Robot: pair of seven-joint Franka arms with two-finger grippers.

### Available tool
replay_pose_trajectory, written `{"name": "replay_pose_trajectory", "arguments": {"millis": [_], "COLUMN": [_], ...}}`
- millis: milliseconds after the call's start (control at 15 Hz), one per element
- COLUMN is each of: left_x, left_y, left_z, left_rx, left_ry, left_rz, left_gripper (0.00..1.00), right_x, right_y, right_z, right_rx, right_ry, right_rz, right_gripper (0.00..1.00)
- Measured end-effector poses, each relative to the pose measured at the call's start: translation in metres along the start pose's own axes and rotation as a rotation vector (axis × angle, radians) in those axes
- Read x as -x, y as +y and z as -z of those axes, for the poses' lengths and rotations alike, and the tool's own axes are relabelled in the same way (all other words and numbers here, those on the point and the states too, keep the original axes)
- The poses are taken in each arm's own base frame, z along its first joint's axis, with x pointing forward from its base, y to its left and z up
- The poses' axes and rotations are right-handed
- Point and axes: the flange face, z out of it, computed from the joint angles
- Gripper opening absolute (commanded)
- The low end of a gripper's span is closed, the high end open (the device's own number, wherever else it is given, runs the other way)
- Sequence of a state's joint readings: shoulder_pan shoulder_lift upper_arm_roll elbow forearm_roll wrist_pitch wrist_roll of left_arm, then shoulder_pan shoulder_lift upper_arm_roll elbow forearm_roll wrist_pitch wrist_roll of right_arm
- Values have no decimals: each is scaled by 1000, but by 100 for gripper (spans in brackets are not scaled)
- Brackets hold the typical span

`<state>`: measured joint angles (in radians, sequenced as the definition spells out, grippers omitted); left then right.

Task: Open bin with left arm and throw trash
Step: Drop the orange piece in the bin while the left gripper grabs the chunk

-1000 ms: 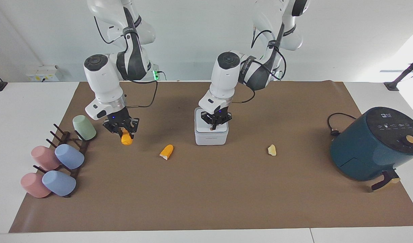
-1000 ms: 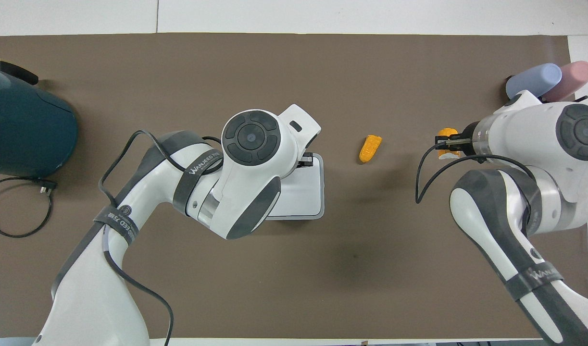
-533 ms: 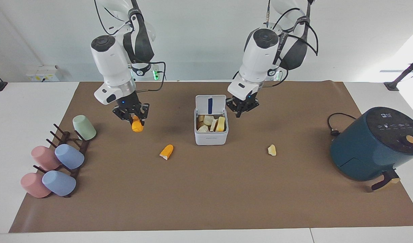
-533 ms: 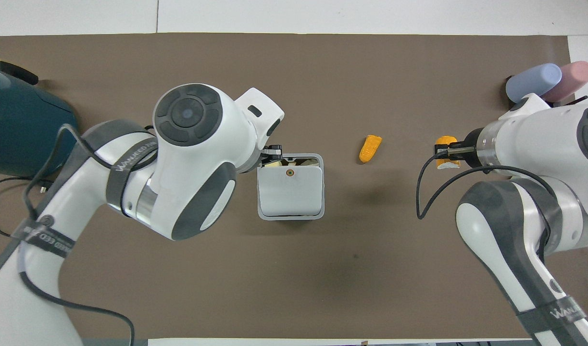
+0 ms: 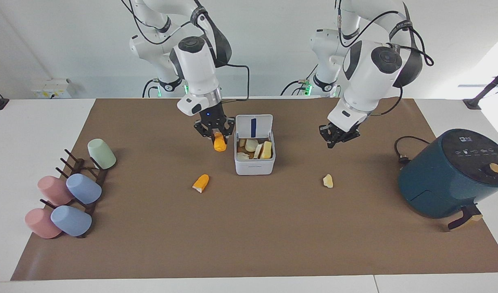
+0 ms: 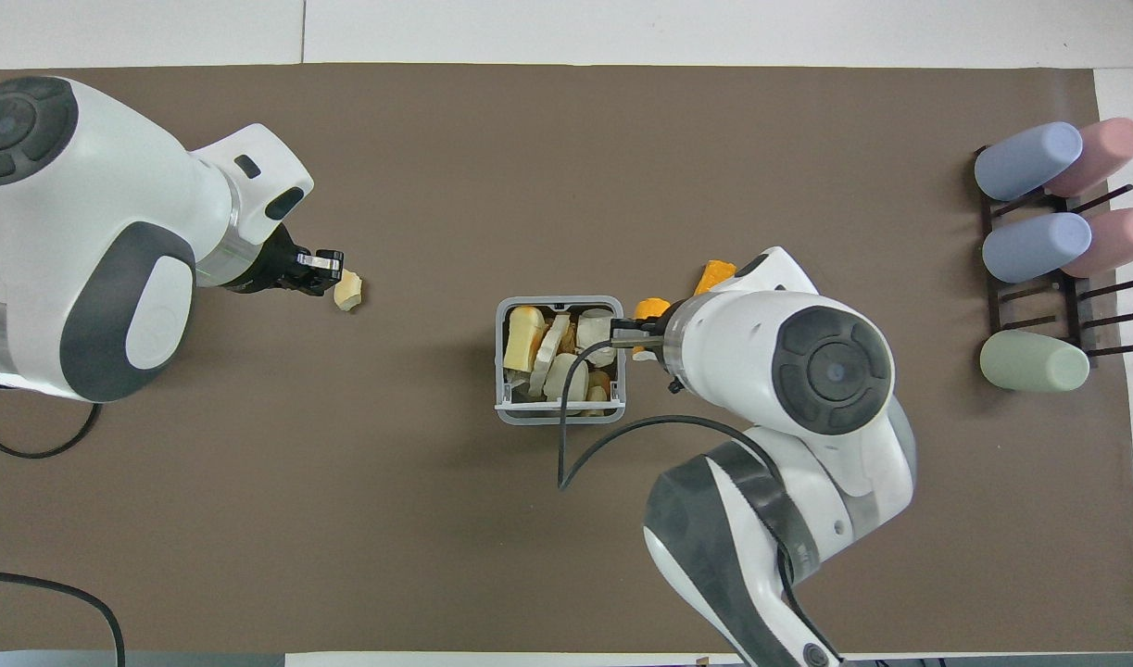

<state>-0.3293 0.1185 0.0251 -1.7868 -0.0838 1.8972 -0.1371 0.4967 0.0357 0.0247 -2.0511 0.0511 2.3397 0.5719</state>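
**A:** The bin (image 5: 255, 166) sits mid-mat, and it's open. Its lid (image 5: 253, 125) stands upright along the edge nearer the robots.

**B:** And there's plenty in it. Pale and yellow scraps (image 5: 257, 149) are piled up inside.

**A:** Look at the right gripper (image 5: 217, 136). It hangs over the mat just beside the bin, toward the right arm's end of the table, pointing down. Its fingers are clamped on an orange chunk (image 5: 219, 144).

**B:** That chunk dangles below the fingertips, close to the bin's wall. From above it sits just outside the rim, not over the opening.

**A:** There's more trash on the mat. A second orange wedge (image 5: 200, 183) lies farther from the robots than the bin, toward the right arm's end. It's on its own, with nothing touching it.

**B:** A pale yellow chunk (image 5: 327, 181) lies toward the left arm's end, also a little farther out than the bin.

**A:** What about the left gripper (image 5: 334, 141)?

**B:** It's up in the air over bare mat, between the bin and the air fryer (image 5: 452, 175). The fingertips look drawn together to a point, with nothing in them. From above it seems right beside the pale yellow chunk, but the facing view shows it raised clear of it.

**A:** Round the edges, the dark teal air fryer stands at the left arm's end, with its black cable (image 5: 402, 151) looped beside it.

**B:** At the right arm's end, pastel cups (image 5: 84, 188) lie on a dark rack: two pink, two blue and one green. The brown mat (image 5: 249, 240) runs under everything.
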Motion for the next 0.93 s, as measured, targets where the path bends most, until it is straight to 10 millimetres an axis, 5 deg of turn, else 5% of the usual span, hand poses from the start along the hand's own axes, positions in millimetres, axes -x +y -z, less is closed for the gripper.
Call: {"name": "replay_pose_trajectory", "arguments": {"millis": [267,467,600,667,933], "left_x": [3,-6,-13,-16,-25], "left_y": [-8,-21,-28,-29,-32], "left_z": [-59,-99,-123,-135,-173], "left_rx": [-2,-6,-10,-11,-16], "left_ry": [23,41,45,47,53], "left_rz": [-8,14,25,27,31], "left_gripper": [76,79,79,79,77], "right_x": [9,9,13,13,10], "right_y": [-31,-33,-37,-38,-35], "right_z": [-19,-20,-20,-20,-19], "right_rx": [-26,-56,-60,-60,-60], "right_ry": [4,-16,-20,-21,-17], "right_rz": [3,-32,-27,-25,-32], "right_gripper": [0,0,92,100,100]}}
